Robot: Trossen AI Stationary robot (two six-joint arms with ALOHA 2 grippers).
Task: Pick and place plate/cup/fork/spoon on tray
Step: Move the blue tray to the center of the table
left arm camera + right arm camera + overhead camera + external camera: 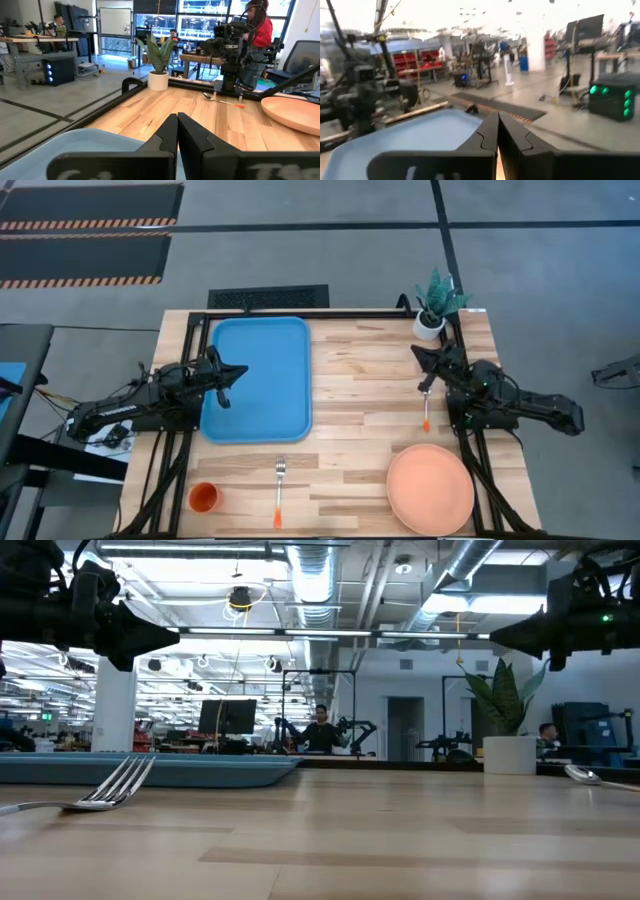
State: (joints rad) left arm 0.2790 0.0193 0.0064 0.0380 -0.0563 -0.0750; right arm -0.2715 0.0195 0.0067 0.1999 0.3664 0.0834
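1. Wooden table carries everything.
2. Tray is the landmark, empty.
3. Plate lies far right of it, nearer the front.
4. Left gripper, fingers together, holds nothing above the tray's left edge.
5. Right gripper, closed and empty, hangs right of the tray over the spoon.
6. Fork lies just in front of the tray.
7. Cup sits off its front-left corner.

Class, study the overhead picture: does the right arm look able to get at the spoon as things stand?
Probably yes. The spoon lies bare on the wood just beside the right gripper, with nothing on it or across it; the plate sits apart, nearer the table's front edge.
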